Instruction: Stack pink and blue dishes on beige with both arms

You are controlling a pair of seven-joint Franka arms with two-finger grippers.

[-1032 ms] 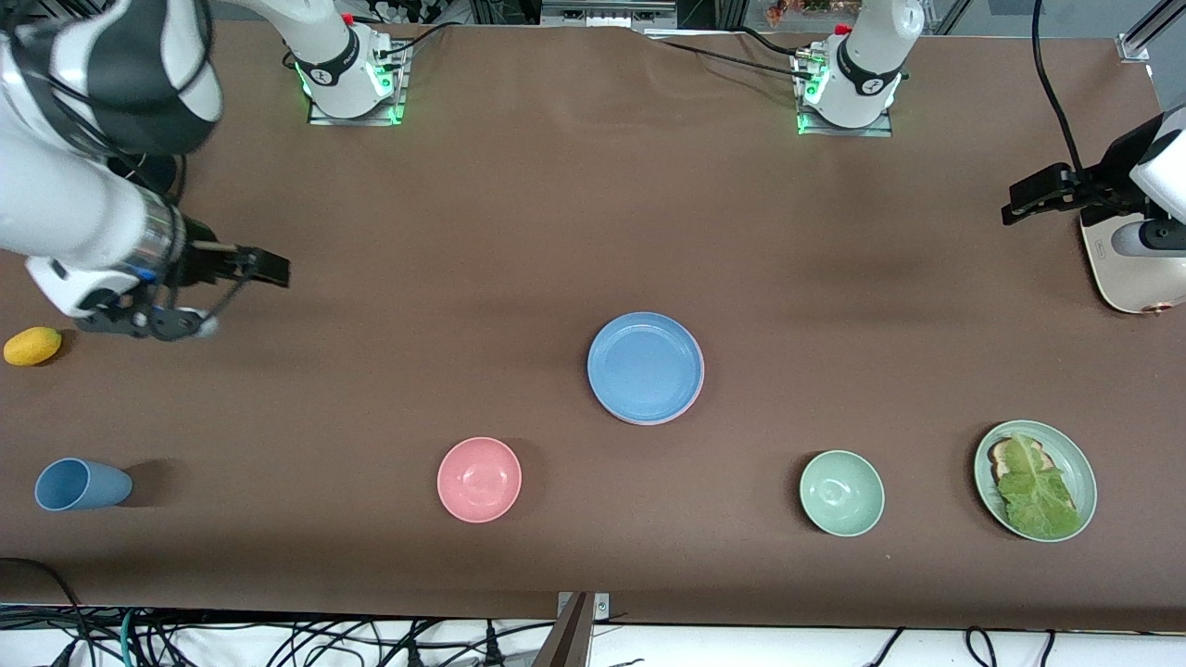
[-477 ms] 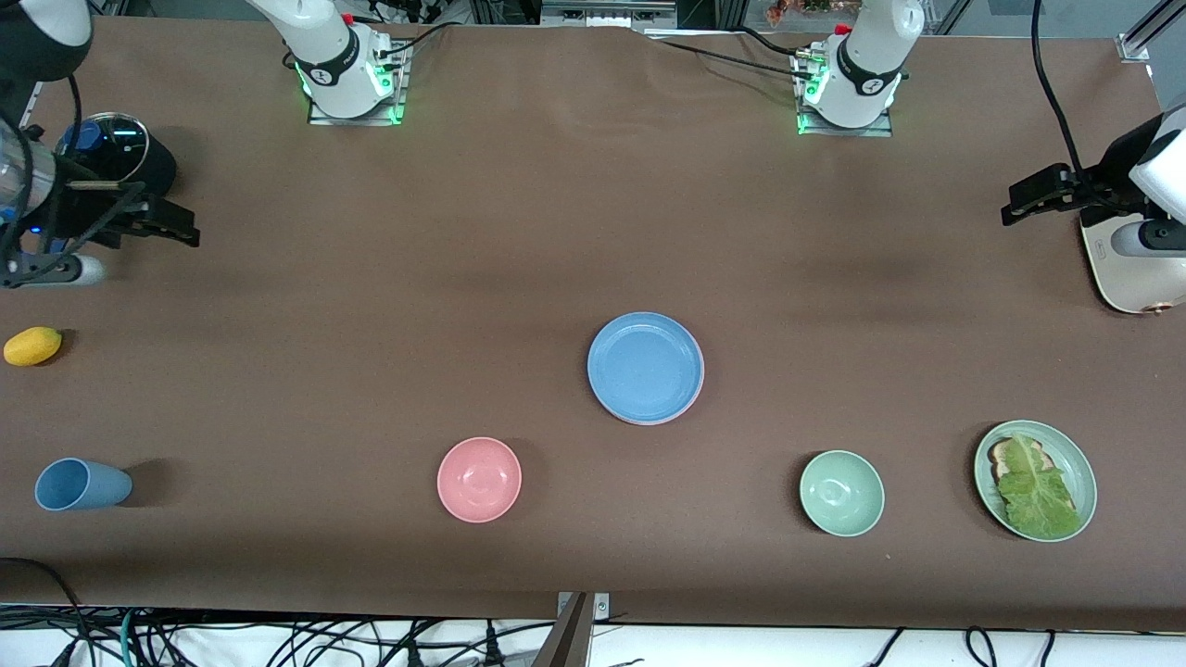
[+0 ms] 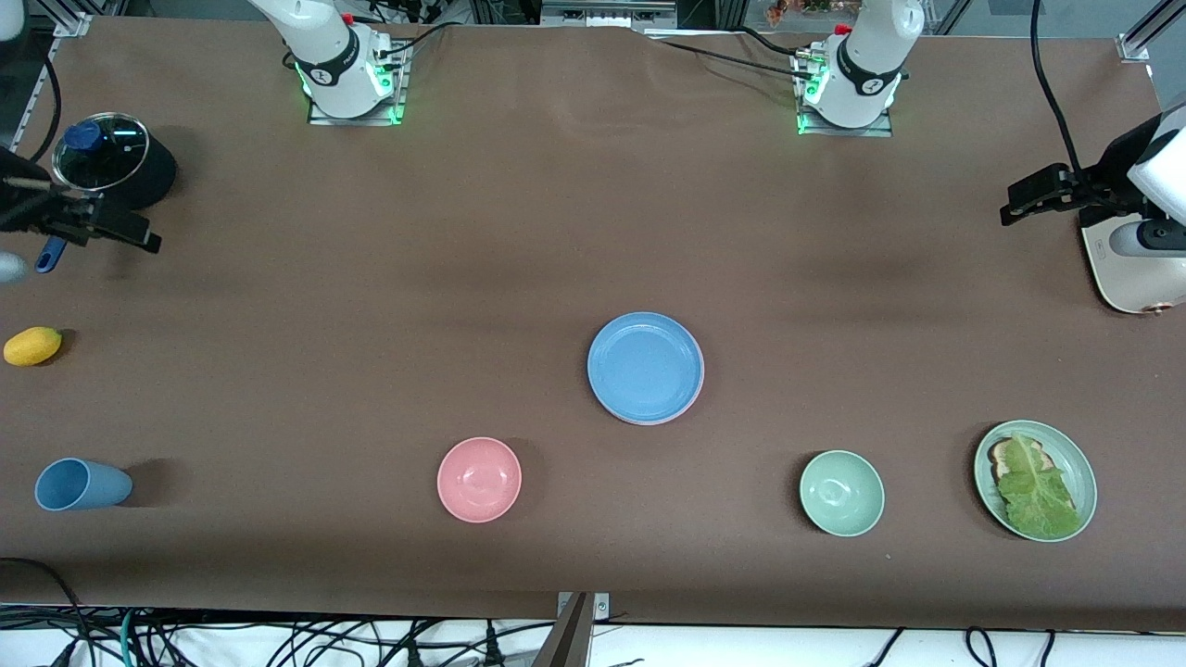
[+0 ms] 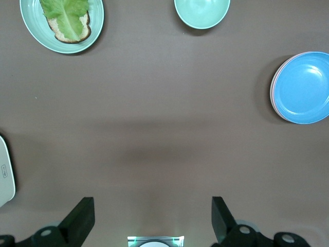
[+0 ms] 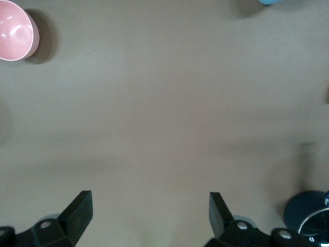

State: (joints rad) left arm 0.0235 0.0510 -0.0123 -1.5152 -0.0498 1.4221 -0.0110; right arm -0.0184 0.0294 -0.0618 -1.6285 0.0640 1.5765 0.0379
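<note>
In the middle of the table a light blue plate [image 3: 645, 365] lies on a pink plate, of which only a thin rim [image 3: 651, 422] shows. The left wrist view has the same stack, blue plate [image 4: 303, 87] over pink rim [image 4: 272, 91]. The beige plate is hidden or out of view. My right gripper [image 3: 130, 232] hangs open and empty over the right arm's end of the table, beside a black pot. The right wrist view shows its fingers [image 5: 77, 211] wide apart over bare cloth. My left gripper [image 3: 1024, 199] waits open and empty over the left arm's end.
A pink bowl [image 3: 479, 479], a green bowl [image 3: 841, 493] and a green plate with lettuce [image 3: 1075, 463] lie near the front edge. A blue cup [image 3: 79, 484], a yellow fruit [image 3: 32, 346] and a lidded black pot [image 3: 111, 157] stand at the right arm's end. A white appliance [image 3: 1135, 273] stands at the left arm's end.
The right arm has pulled back toward its end of the table, uncovering the black pot. The left arm and the dishes have not moved.
</note>
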